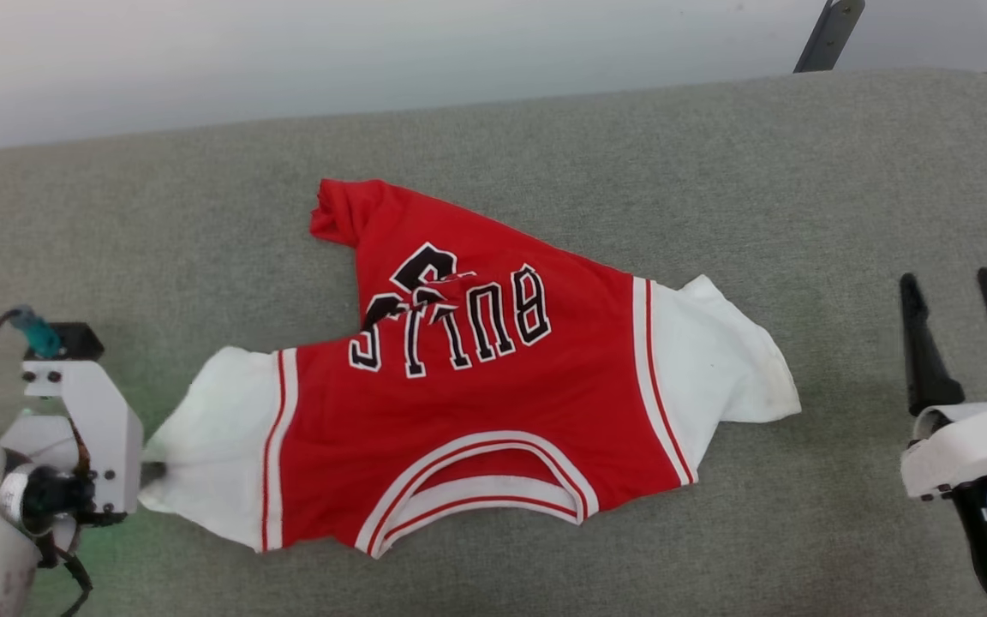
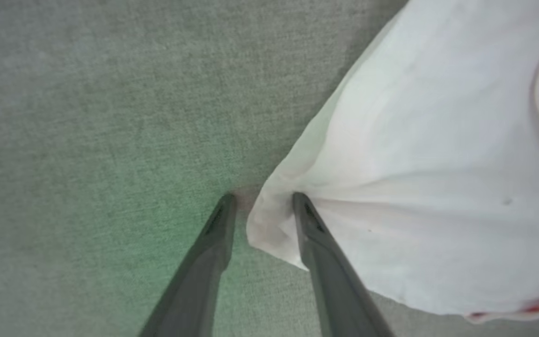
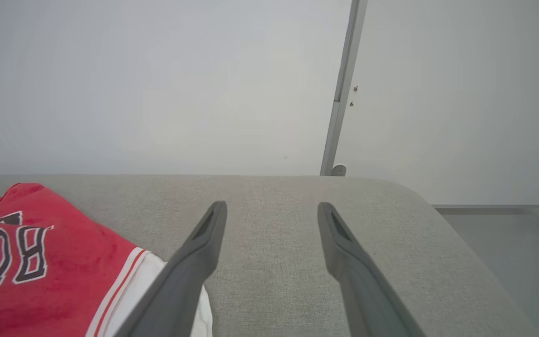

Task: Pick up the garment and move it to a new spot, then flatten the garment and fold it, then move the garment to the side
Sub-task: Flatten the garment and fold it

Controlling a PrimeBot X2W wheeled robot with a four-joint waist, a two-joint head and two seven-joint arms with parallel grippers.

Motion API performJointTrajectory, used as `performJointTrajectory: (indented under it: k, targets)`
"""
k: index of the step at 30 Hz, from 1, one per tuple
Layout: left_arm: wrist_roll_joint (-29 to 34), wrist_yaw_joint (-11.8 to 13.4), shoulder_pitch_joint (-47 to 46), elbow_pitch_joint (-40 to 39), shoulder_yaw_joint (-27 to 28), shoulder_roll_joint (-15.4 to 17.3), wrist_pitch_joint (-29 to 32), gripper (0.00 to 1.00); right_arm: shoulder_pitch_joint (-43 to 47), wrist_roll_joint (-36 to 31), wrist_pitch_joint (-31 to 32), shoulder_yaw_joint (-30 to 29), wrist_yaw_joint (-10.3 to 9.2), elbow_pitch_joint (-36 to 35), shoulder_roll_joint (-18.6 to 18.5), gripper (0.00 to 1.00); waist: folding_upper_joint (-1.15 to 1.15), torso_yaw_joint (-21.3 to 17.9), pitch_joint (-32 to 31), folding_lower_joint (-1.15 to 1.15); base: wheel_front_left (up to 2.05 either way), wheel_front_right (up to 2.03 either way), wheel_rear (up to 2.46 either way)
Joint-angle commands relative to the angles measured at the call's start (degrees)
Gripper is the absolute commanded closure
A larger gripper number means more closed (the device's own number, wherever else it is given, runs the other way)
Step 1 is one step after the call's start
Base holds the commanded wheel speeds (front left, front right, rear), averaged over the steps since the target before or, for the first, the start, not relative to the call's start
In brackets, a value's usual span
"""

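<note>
A: Grey fabric tabletop (image 1: 493, 137), yes?
B: Yes. Lower left, the left tool (image 2: 262, 196) stands partly apart, straddling a white sleeve tip of the garment (image 1: 476, 403).
A: Lower right?
B: The right tool (image 1: 948, 277), spread wide over bare fabric. The garment lies mid-frame, collar nearest, lettering upside down; pale wall (image 1: 288, 51) behind.
</note>
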Motion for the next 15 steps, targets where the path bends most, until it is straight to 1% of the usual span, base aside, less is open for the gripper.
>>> performJointTrajectory:
  k: [1, 4, 9, 11, 15]
  targets:
    - [-0.05, -0.27, 1.74, 1.64, -1.39, -1.18, 0.78, 1.0, -0.16, 0.77, 0.7, 0.74, -0.1, -0.38, -0.5, 0.0, 0.0, 0.05, 0.23, 0.0, 0.0, 0.0, 0.0]
    - [-0.79, -0.73, 1.65, 2.61, -2.3, -1.77, 1.0, 1.0, 0.44, 3.2, 5.02, 2.35, -0.1, -0.37, -1.22, 0.0, 0.0, 0.27, 0.75, 0.0, 0.0, 0.0, 0.0]
    - [-1.89, -1.26, 0.3, 2.2, -3.97, -2.38, 0.28, 1.0, 0.69, 8.38, 17.68, 6.81, -0.1, 0.83, -4.04, 0.0, 0.0, 1.1, 1.97, 0.0, 0.0, 0.0, 0.0]
    - [-2.19, -1.36, -0.56, 2.02, -4.53, -2.6, -0.17, 1.0, -0.29, 10.05, 22.25, 7.52, -0.11, 1.73, -5.32, 0.0, 0.0, 1.56, 2.64, 0.0, 0.0, 0.0, 0.0]
    - [-2.77, -1.35, -2.3, 1.71, -5.55, -3.35, -1.11, 1.0, -2.65, 12.49, 29.28, 8.95, -0.1, 4.93, -6.64, 0.0, 0.0, 2.63, 4.14, 0.0, 0.0, 0.0, 0.0]
